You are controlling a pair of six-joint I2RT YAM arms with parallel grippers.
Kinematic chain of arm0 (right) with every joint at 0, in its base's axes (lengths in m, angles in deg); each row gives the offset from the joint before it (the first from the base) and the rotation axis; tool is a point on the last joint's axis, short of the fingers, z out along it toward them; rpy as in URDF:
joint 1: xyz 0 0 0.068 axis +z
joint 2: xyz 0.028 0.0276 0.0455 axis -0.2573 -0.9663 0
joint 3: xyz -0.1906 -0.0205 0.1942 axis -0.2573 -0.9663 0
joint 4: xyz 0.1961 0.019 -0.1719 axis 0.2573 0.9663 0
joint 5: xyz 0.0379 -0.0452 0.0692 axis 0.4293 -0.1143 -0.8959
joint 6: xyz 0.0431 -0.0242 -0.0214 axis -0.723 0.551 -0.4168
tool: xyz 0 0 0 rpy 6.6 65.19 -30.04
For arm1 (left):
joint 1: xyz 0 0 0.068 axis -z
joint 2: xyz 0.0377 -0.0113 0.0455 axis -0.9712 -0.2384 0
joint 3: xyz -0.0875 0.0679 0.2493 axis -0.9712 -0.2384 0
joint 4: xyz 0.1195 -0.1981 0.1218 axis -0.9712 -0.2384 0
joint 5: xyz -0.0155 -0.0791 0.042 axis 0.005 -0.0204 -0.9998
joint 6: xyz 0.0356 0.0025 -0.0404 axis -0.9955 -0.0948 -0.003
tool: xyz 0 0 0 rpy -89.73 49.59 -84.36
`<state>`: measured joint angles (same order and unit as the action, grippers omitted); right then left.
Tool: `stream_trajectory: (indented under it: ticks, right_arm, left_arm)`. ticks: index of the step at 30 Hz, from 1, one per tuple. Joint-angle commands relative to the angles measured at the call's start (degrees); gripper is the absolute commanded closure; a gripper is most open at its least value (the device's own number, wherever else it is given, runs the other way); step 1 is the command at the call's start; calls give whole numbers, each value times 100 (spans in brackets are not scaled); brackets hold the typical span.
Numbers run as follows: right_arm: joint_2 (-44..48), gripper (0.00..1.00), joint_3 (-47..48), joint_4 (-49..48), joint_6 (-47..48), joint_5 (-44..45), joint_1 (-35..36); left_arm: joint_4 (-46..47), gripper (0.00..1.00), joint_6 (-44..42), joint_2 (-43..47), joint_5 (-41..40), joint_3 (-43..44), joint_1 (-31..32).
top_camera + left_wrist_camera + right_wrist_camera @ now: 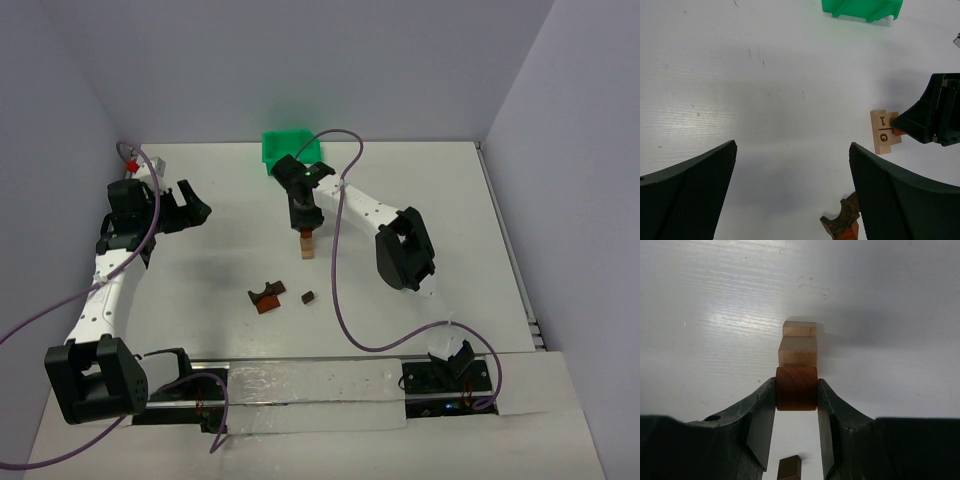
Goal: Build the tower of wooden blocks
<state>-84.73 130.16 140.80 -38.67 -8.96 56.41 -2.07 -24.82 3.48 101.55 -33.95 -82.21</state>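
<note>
The wood block tower [305, 249] stands mid-table as light tan blocks [798, 351], marked 1 or I and G in the left wrist view [882, 132]. My right gripper [796, 390] is shut on a reddish-brown block [796, 388] right at the top of the tan blocks; I cannot tell whether it rests on them. From above, the right gripper [305, 228] hangs over the stack. A dark brown arch piece on a reddish block [267, 297] and a dark cube [308, 296] lie nearer the arms. My left gripper [190, 210] is open, holds nothing and hovers far to the left.
A green plastic bin [290, 150] sits at the back of the table behind the tower. The arch piece [842, 225] shows beside my left gripper's right finger. Purple cables trail from both arms. Walls close in the table at the back and on both sides.
</note>
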Motion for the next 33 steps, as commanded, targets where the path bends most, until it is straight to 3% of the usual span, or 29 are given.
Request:
stream_trajectory:
  ticks: [1, 6, 15, 22, 26, 29, 33]
  right_arm:
    - [-99, 58, 210, 5, -97, 84, 10]
    - [-106, 50, 219, 5, -84, 91, 8]
    - [-115, 45, 236, -13, -53, -1, -9]
    - [373, 1, 91, -126, 131, -286, 31]
    - [873, 0, -70, -249, 330, -418, 69]
    - [1192, 0, -247, -314, 550, -539, 134]
    - [1778, 0, -618, -475, 879, -800, 166]
  left_arm:
    - [247, 1, -5, 1, 42, 198, -15]
    - [261, 1, 2, 16, 69, 189, -24]
    - [253, 1, -25, 17, 76, 182, -24]
    - [91, 1, -217, 41, 259, 279, -21]
    - [8, 1, -427, 114, 713, 269, -24]
    - [-189, 1, -1052, 294, 1450, 198, -23]
    - [-864, 2, -2747, 484, 2691, 3, 11]
